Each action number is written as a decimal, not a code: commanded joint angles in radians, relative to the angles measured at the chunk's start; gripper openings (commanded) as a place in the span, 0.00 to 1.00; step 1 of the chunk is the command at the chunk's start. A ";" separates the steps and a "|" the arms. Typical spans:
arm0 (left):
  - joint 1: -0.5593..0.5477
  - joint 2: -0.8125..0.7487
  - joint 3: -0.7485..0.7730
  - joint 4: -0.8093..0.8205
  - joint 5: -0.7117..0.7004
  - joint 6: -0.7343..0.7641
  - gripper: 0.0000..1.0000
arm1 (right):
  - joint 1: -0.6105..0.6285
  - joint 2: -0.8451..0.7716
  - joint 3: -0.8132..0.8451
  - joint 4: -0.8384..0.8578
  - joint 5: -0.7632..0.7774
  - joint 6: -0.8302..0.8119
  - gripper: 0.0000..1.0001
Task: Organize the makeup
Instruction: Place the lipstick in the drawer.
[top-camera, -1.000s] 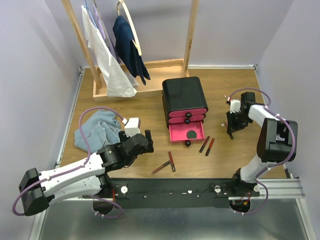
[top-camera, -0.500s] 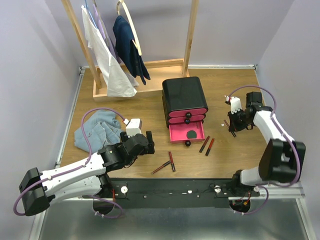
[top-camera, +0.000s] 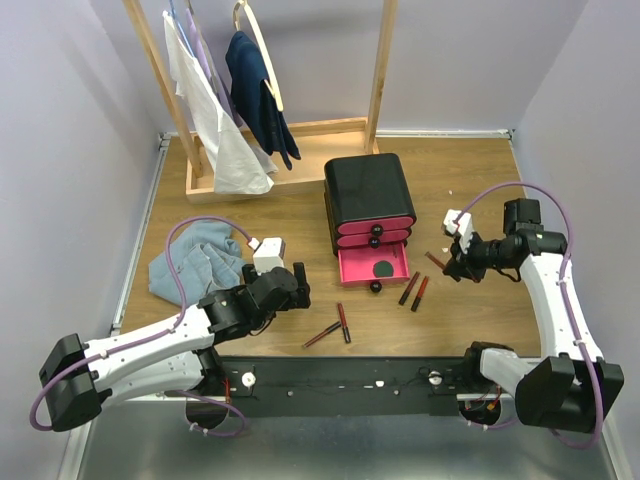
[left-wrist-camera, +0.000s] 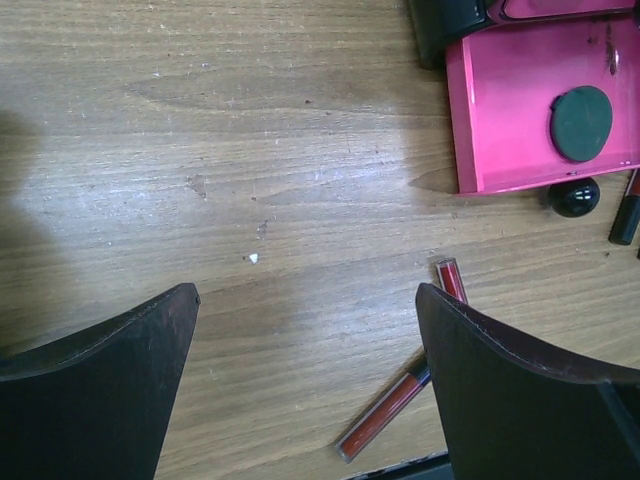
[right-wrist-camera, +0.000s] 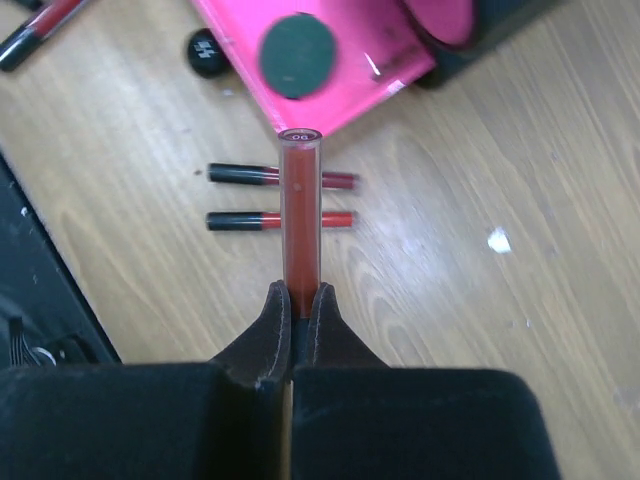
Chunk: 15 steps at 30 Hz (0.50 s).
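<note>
My right gripper (top-camera: 453, 263) (right-wrist-camera: 301, 300) is shut on a slim dark red lip tube (top-camera: 436, 261) (right-wrist-camera: 301, 215), holding it above the table just right of the open pink drawer (top-camera: 352, 270) (right-wrist-camera: 372, 82). A round dark green compact (top-camera: 383, 268) (left-wrist-camera: 582, 122) (right-wrist-camera: 295, 54) lies in that drawer. Two lip tubes (top-camera: 415, 290) (right-wrist-camera: 281, 198) lie side by side in front of the drawer. Two more lip tubes (top-camera: 334, 328) (left-wrist-camera: 385, 412) lie nearer the front edge. My left gripper (top-camera: 294, 282) (left-wrist-camera: 305, 295) hovers open and holds nothing, left of those two.
The black box (top-camera: 367, 185) with pink drawers stands mid-table. A light blue cloth (top-camera: 195, 262) lies at the left beside the left arm. A wooden rack (top-camera: 378, 70) hung with clothes stands at the back. A black rail (top-camera: 350, 380) runs along the near edge.
The right gripper shut on the lip tube at the right, lifted it off the table and carried it left toward the open drawer. The left arm barely moved.
</note>
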 joint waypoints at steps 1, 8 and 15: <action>0.012 0.019 -0.001 0.024 0.013 0.013 0.99 | 0.021 -0.037 -0.032 -0.122 -0.114 -0.204 0.00; 0.019 0.023 0.005 0.013 0.024 0.016 0.99 | 0.194 0.002 -0.002 -0.027 -0.066 -0.111 0.01; 0.022 0.019 0.010 -0.010 0.030 0.007 0.99 | 0.375 0.081 0.055 0.096 -0.004 -0.045 0.00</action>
